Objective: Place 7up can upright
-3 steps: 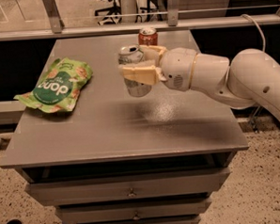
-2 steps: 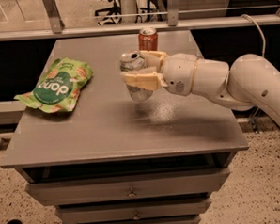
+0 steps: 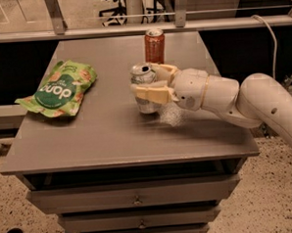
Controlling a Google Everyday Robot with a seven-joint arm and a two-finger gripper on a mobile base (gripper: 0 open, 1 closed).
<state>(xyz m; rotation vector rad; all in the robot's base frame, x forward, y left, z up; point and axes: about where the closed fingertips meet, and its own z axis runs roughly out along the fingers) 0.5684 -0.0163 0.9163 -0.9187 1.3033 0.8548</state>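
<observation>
The 7up can [image 3: 143, 75] is a silver-white can with a shiny top, standing upright near the middle of the grey table [image 3: 107, 135], its base at or just above the surface. My gripper [image 3: 152, 82] comes in from the right on a white arm [image 3: 248, 101]. Its cream fingers [image 3: 152, 92] are opening around the can, one in front and one behind.
An orange-red can [image 3: 154, 46] stands upright just behind the gripper. A green snack bag [image 3: 61, 88] lies on the table's left side. Drawers [image 3: 135, 200] run below the tabletop. A railing crosses behind the table.
My gripper has lowered the 7up can toward the table and shifted it slightly right; the can stays upright in the fingers.
</observation>
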